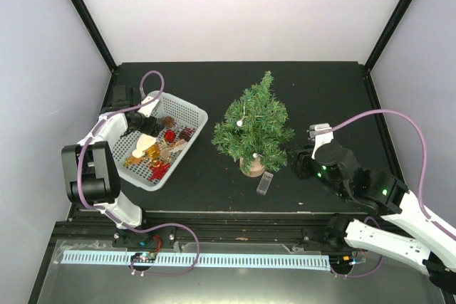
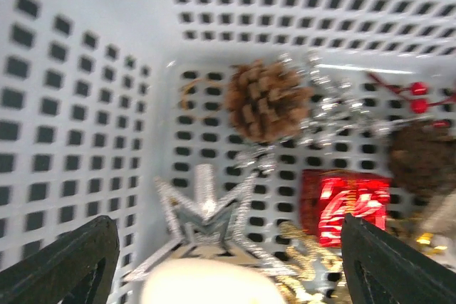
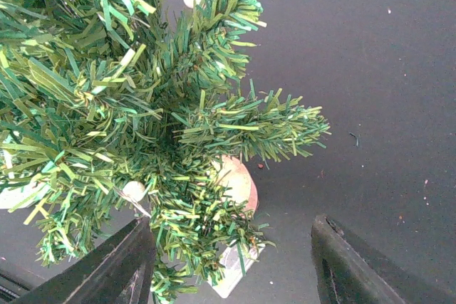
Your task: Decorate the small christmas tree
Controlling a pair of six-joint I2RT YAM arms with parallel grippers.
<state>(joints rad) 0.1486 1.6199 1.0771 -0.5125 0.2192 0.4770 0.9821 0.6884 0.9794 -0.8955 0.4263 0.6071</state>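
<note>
Task looks early on: the small christmas tree [image 1: 255,124] stands upright at the centre of the black table [image 1: 335,97], right of the white basket [image 1: 191,108], w/ only a couple of small white baubles [image 1: 240,123] showing; most branches are undecorated. Plenty left in the basket, e.g. pine cone [image 2: 267,101], silver star [image 2: 203,211], red gift box [image 2: 345,203], red berries [image 2: 417,94]. Left gripper [image 2: 228,227] hangs inside the basket, jaws spread wide w/ nothing in them, prob. lining up a pick. Right gripper [image 3: 234,231] sits just beside the tree's lower right branches, jaws approx. half apart, holding nothing.
</note>
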